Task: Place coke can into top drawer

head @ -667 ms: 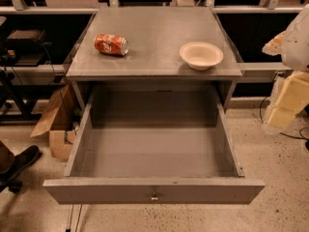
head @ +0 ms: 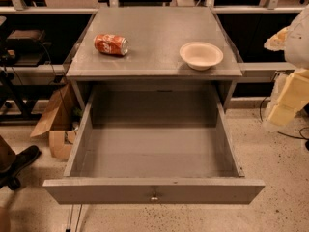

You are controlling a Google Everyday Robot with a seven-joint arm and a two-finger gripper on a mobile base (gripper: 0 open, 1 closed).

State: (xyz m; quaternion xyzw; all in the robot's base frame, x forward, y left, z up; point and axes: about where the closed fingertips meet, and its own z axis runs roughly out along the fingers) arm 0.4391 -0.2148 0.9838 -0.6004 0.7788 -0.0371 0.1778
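The coke can [head: 111, 45] lies on its side on the grey cabinet top [head: 154, 33], at the left. The top drawer [head: 154, 191] is pulled wide open below the top; its inside holds nothing, and a small metal knob sits at the centre of its front panel. My gripper [head: 285, 100] is a pale cream shape at the right edge of the camera view, off to the right of the cabinet and far from the can. It holds nothing that I can see.
A cream-white round bowl [head: 201, 55] stands on the cabinet top at the right. A cardboard box [head: 55, 124] lies on the floor left of the drawer. A dark shoe [head: 17, 163] is at the far left. Dark shelving runs behind the cabinet.
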